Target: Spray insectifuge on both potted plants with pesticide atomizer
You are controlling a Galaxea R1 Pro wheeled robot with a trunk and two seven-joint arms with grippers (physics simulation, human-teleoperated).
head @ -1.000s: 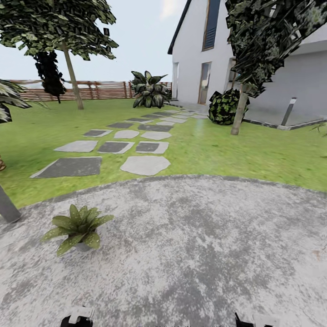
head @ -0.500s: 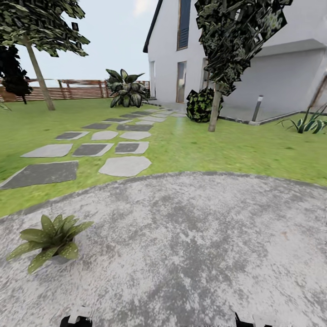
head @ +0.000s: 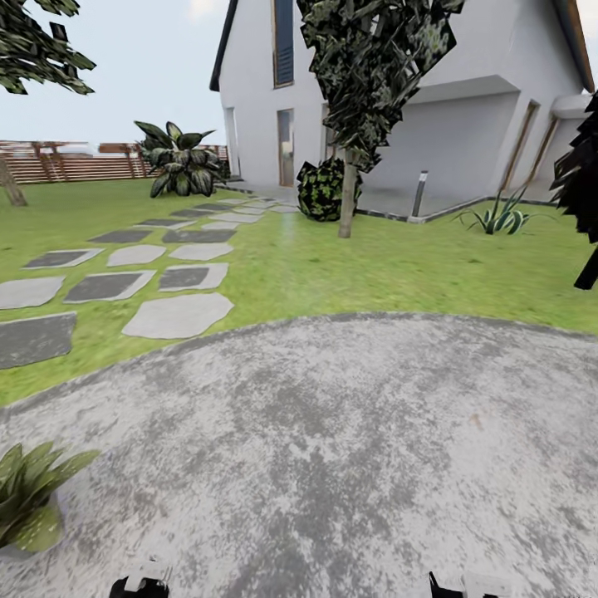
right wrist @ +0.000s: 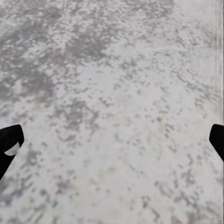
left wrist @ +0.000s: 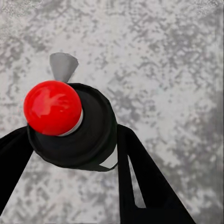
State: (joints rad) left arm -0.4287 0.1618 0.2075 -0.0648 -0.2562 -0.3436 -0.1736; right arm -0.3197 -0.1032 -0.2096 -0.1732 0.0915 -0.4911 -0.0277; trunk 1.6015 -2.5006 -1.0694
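One potted plant [head: 25, 498], a low rosette of speckled green leaves, sits at the left edge of the round grey patio [head: 332, 432] in the head view, partly cut off. In the left wrist view, the pesticide atomizer [left wrist: 88, 135] appears from above as a dark round body with a red knob [left wrist: 52, 107] and a grey nozzle. My left gripper [left wrist: 74, 137] is shut on it, a black finger on each side. My right gripper [right wrist: 112, 140] is open over bare paving with nothing between its fingers. The second potted plant is out of view.
Grey stepping stones [head: 178, 314] cross the lawn [head: 399, 266] towards a white house [head: 465, 108]. A tree trunk [head: 347, 203], a dark shrub [head: 320, 189], a grey bollard lamp [head: 420, 193] and an agave [head: 498, 220] stand ahead. A slatted wooden fence [head: 66, 162] runs at far left.
The whole head view has swung to the right, so the potted plant has slid to the picture's left edge and the agave has come into view. The grippers keep their places.
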